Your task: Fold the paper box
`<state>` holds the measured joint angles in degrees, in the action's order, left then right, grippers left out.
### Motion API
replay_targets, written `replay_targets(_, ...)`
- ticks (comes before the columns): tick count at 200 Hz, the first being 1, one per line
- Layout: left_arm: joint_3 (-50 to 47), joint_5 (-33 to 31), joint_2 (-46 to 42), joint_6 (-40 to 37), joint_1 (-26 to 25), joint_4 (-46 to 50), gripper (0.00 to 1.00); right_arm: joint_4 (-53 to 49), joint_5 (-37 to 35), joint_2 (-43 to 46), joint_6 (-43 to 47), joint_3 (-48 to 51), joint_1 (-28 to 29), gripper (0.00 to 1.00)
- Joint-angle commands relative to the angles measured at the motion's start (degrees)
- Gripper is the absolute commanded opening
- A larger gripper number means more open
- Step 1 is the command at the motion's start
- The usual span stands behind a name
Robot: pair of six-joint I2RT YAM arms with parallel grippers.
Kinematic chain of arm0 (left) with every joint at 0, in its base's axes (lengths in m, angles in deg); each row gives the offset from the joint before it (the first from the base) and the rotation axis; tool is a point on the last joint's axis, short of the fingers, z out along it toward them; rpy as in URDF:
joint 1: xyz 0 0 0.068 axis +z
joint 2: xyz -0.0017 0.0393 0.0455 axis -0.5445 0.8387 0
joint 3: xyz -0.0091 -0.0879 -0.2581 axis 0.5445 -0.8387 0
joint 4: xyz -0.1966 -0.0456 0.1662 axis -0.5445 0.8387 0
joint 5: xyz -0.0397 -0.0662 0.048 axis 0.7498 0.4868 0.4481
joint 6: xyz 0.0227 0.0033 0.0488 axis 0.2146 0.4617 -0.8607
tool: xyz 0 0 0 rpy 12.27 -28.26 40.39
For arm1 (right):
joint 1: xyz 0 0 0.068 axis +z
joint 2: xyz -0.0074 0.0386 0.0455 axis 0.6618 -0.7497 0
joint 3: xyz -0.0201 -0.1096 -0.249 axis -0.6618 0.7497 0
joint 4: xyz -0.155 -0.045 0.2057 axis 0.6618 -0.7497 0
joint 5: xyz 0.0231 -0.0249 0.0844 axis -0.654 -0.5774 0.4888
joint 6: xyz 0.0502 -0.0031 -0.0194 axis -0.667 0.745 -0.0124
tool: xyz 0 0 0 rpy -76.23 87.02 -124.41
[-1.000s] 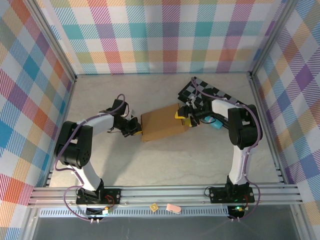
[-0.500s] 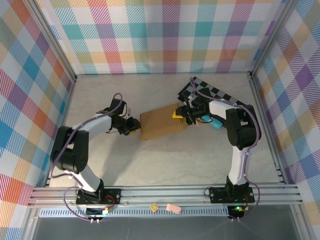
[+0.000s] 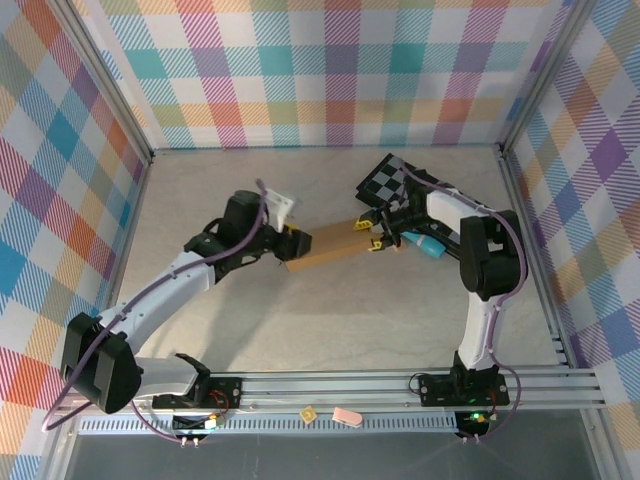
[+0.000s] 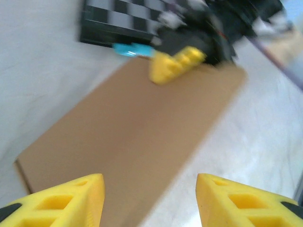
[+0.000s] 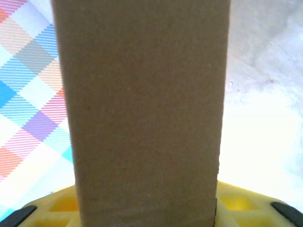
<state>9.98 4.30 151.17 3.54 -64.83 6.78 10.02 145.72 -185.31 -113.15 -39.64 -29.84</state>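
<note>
Right claw (image 3: 372, 236) grasping paper box (image 3: 325, 246) right end; left claw (image 4: 149, 187) released, should pinch left edge squarely.

walls (image 3: 320, 70): pastel plaid | tabletop (image 3: 330, 320): pale marbled beige | near edge: aluminium rails (image 3: 330, 385)

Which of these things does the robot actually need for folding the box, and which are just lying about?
Part of the job:
- paper box

Just lying about:
- checkered board
- small blue object next to the board
- small yellow piece and pink piece, both down by the front rail
</note>
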Motion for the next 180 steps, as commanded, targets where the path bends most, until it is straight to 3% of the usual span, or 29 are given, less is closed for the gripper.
replay_targets(1, 2.5, -2.8, -0.5, -18.4, -1.6, 7.4, 0.54, -10.5, 0.0, -1.8, -2.9, -2.0, -0.7, 0.45)
replay_targets(44, 6.0, 0.8, 1.8, -36.5, -3.6, 14.9, 0.62, -14.6, 0.9, -2.9, -3.6, -4.2, -0.8, 0.44)
replay_targets(101, 8.1, -0.2, 8.2, -41.8, -5.5, 16.5, 0.62, -13.3, 2.8, -2.6, -6.5, -2.4, -0.8, 0.41)
replay_targets(180, 6.6, -7.1, 11.3, -45.9, -8.3, 12.8, 0.59, -12.1, 5.0, -0.9, -9.2, 1.7, -0.8, 0.37)
